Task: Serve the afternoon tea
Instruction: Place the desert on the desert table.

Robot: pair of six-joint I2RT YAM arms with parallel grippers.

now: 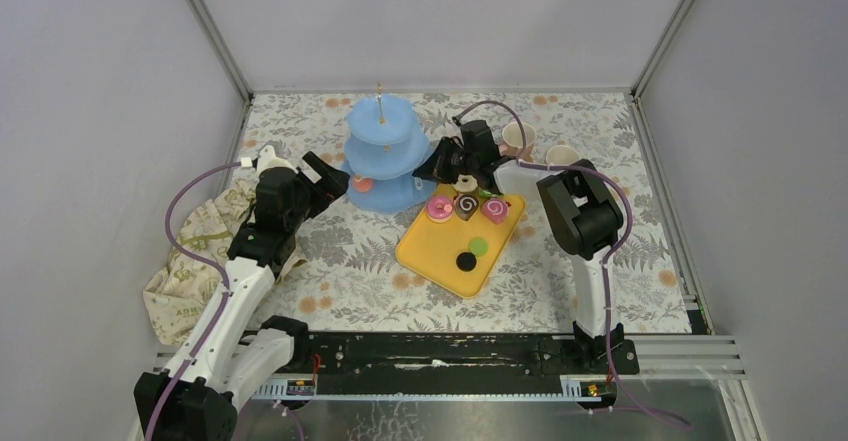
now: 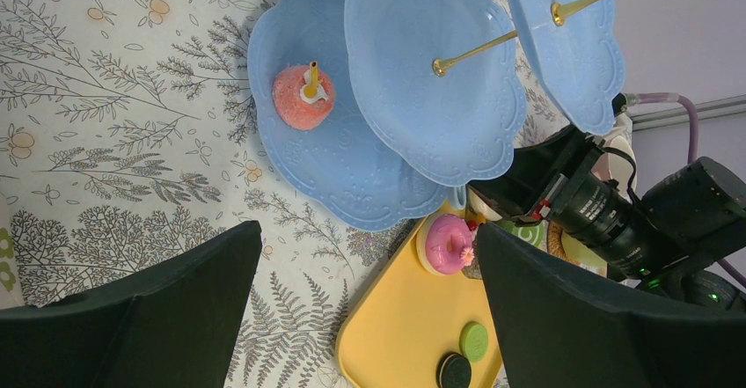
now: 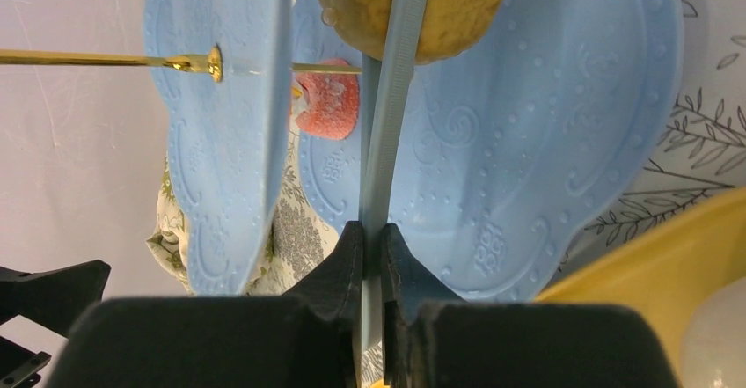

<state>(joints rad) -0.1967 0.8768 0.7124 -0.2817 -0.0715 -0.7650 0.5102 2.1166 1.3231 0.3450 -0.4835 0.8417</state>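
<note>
Right gripper [image 3: 371, 240] clamped tight on a thin pale blue tool [image 3: 388, 142], possibly tongs. A round tan pastry [image 3: 457, 5] sits at its tip, close to the blue tiered stand [image 3: 545, 142]. Left gripper [image 2: 367, 234] wide open, empty, near the stand. Orange pastry [image 2: 302, 98] on the bottom tier; the other pastries [image 1: 466, 206] on the yellow tray [image 1: 440, 256].

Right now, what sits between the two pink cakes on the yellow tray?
A brown cake with a white swirl sits between the pink donut and the other pink cake on the yellow tray. The top view shows it.
</note>
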